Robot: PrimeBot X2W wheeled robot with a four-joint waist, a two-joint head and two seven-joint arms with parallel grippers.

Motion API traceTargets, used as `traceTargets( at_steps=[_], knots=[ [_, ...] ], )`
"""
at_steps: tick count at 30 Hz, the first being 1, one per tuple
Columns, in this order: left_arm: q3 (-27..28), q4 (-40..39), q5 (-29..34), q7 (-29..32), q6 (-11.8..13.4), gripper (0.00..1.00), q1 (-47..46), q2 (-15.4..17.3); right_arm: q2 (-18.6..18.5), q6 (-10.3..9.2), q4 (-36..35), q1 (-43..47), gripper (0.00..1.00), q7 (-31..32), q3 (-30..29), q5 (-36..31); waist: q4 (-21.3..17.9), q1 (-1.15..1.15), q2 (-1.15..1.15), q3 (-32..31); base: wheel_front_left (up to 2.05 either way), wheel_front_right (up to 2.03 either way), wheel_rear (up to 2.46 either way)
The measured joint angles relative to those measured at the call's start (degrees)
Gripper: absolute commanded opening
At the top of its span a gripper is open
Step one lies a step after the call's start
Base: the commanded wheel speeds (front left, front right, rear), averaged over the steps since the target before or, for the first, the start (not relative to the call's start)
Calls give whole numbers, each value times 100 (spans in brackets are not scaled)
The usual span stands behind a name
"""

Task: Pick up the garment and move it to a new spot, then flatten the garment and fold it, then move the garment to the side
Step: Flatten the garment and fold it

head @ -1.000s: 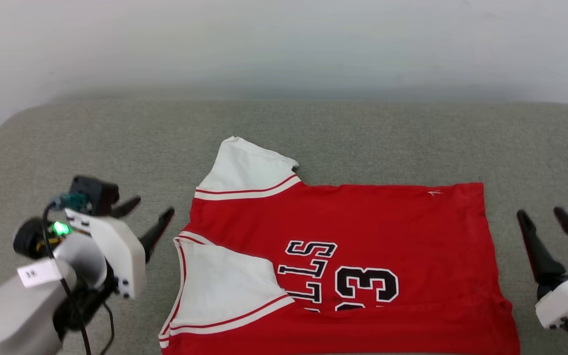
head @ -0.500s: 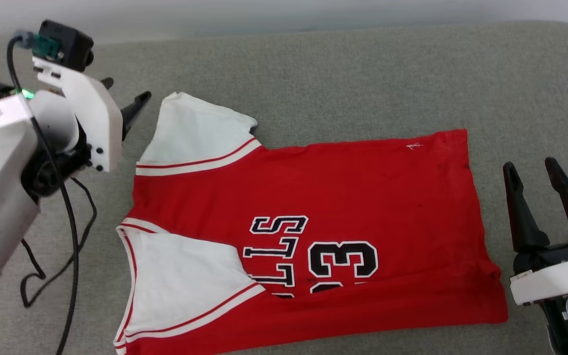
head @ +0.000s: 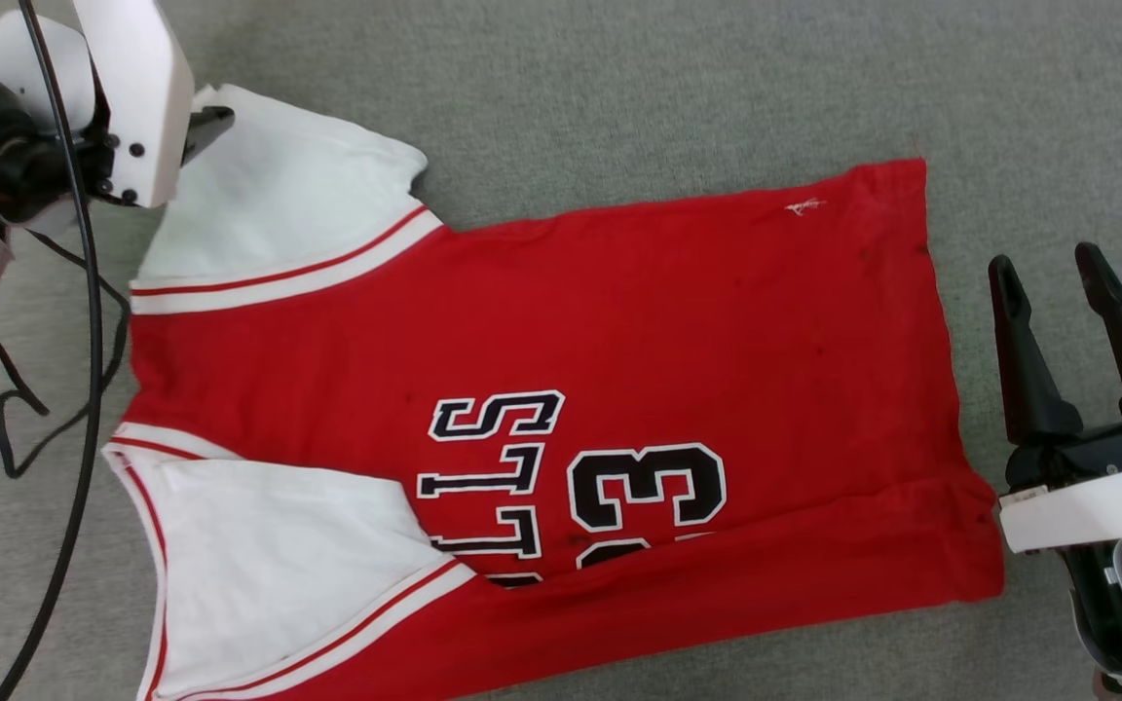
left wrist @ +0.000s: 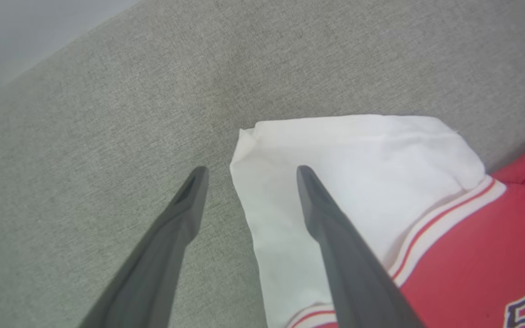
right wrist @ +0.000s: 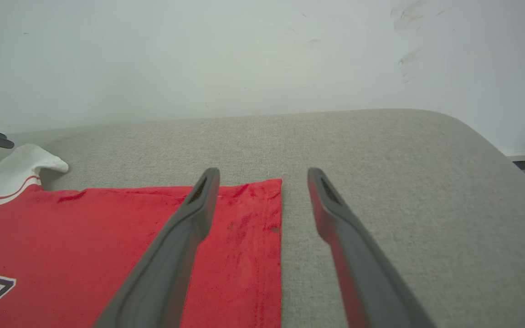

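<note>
Tool, right (head: pixel 1044 258): lower right of the head view, fingers spread wide, nothing between them. I have it standing just beside the hem (head: pixel 941 341), apart from the cloth.

Garment (head: pixel 619 321): red jersey spread across the middle of the frame on the counter (head: pixel 619 78), collar end to the picture's left, hem to the right. The near long edge is turned up in a band that cuts off the lower part of the number 33. The near sleeve (head: pixel 269 555), lower left, lies in over the chest. I judge the move to a new spot and the flattening done, and the folding no more than begun. The remaining folds and the move to the side are left.

Far sleeve (head: pixel 279 195): upper left, white, pointing outward, not yet folded in.

Tool, left (left wrist: pixel 251 170): upper left, wide, holding nothing. In its wrist view one finger is over the far sleeve's corner and the other over bare counter. Whether it touches the cloth I cannot tell.

Cable (head: pixel 84 389): dark, loops from the left arm down the frame's left edge, near the collar. I rate it a possible snag.

Wall (right wrist: pixel 244 54): pale, behind the counter's far edge.
</note>
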Motion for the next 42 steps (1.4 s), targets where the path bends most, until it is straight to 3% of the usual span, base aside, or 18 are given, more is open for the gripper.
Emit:
traceTargets(
  at_steps=[14, 15, 16, 19, 25, 34, 42],
  knots=[
    [-382, 391, 145, 287, -114, 100, -185, -10, -83, 0, 244, -241, 100, -149, 92, 76, -165, -1, 0, 435, 0, 0, 0],
    [-383, 397, 127, 266, -115, 6, -184, -22, -91, 0, 254, -257, 100, -151, 93, 85, -159, -1, 0, 429, 0, 0, 0],
    [-383, 400, 94, 204, -118, 0, -171, -27, -101, 0, 265, -268, 100, -149, 97, 89, -152, -1, 0, 422, 0, 0, 0],
    [-412, 408, 94, -38, -137, 0, -116, -93, -180, 0, 271, -325, 100, -138, 98, 100, -120, 0, 0, 362, 0, 0, 0],
    [-528, 230, 186, -922, -149, 0, -49, -256, -935, 0, 223, -726, 100, 568, 197, 157, 98, -1, 0, 21, 0, 0, 0],
    [-828, -305, 252, -1614, -151, 0, -23, -301, -2067, 1, 630, -1595, 100, 2614, 721, 849, 549, -1, 0, -301, 0, 0, 0],
    [-982, -658, 274, -1935, -151, 0, 3, -372, -2685, 1, 1323, -2408, 100, 4272, 1324, 1477, 881, -1, 0, -331, 0, 0, 0]
  ],
)
